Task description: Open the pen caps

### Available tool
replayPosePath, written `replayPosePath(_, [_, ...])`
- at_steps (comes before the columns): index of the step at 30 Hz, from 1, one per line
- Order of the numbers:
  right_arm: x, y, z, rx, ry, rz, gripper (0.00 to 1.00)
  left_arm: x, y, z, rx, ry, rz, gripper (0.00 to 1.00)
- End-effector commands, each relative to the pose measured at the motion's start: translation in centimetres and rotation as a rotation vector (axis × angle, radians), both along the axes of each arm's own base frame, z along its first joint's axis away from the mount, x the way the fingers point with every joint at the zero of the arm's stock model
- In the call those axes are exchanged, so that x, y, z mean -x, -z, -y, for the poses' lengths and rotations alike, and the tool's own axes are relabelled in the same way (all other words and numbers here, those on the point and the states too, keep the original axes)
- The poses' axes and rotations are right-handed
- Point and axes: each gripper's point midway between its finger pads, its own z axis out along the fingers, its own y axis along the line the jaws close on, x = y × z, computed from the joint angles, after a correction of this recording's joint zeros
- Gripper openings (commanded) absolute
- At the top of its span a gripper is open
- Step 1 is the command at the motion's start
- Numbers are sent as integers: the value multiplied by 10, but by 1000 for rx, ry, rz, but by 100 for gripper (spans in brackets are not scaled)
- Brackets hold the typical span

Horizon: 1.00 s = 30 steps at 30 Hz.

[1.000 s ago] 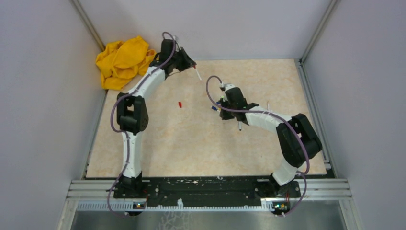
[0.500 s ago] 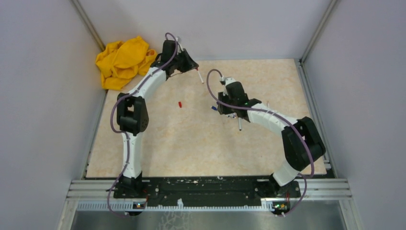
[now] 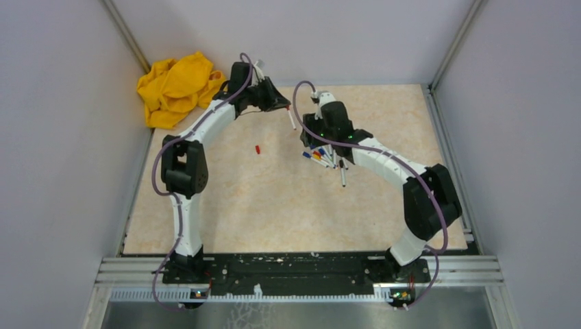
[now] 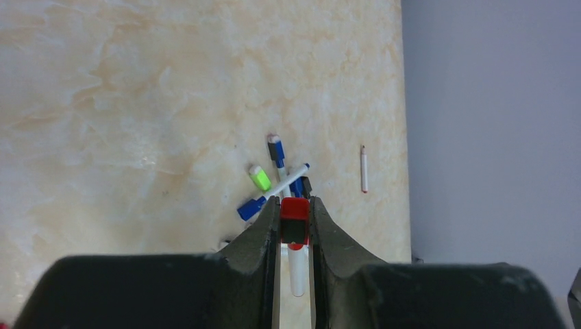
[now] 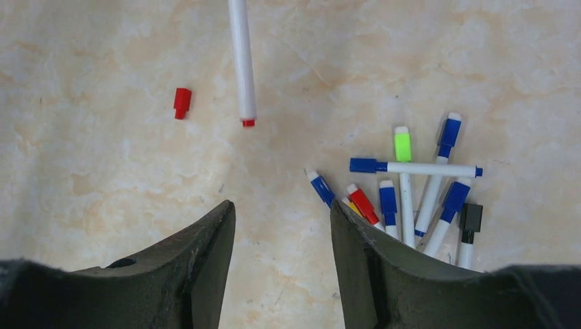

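Note:
My left gripper (image 4: 295,202) is shut on a white pen (image 4: 297,264) by its red cap. In the right wrist view that pen (image 5: 241,62) hangs in from the top with its red rear end showing. A loose red cap (image 5: 181,103) lies on the table to its left, and it also shows in the top view (image 3: 258,149). My right gripper (image 5: 282,209) is open and holds nothing, above bare table between the cap and a pile of capped pens (image 5: 411,185). The pile shows blue caps, a green cap (image 5: 402,145), a red cap (image 5: 362,203) and a black cap (image 5: 470,218).
A yellow cloth (image 3: 177,88) is bunched in the far left corner. One pen (image 3: 342,175) lies apart just near of the pile. Another thin white pen with a red tip (image 4: 364,169) lies close to the right wall. Grey walls enclose the table.
My right gripper has opened from shut and moved toward the far side, uncovering the pen pile. The left gripper has shifted slightly right, still holding its pen.

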Motion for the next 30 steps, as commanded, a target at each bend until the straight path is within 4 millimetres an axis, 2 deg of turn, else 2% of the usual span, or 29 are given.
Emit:
replayPosePath(1, [-22,-34,-21,-53,-28,99,53,27,-31,20,84,89,7,0])
replayPosePath(10, [-38,-39,-34,-64,-38,106,53,45,-29,34,110,134,-11,0])
replayPosePath(17, [-47,-34,-40,-66,-40,102,50,54,-34,41,119,150,-6,0])
replayPosePath(21, [-51,-27,-41,-60,-36,93,37,54,-38,42,127,150,2,0])
replayPosePath(23, [-51,-24,-41,-55,-34,90,19,54,-39,42,133,152,2,0])
replayPosePath(24, [-52,-23,-40,-54,-32,90,5,54,-40,42,134,151,4,0])
replayPosePath(25, [-53,-22,-39,-54,-30,90,0,53,-39,42,133,145,2,0])
replayPosePath(27, [-53,-19,-39,-48,-32,88,0,52,-38,40,130,129,6,0])
replayPosePath(30, [-49,-15,-37,-43,-38,82,0,39,-36,33,123,84,23,0])
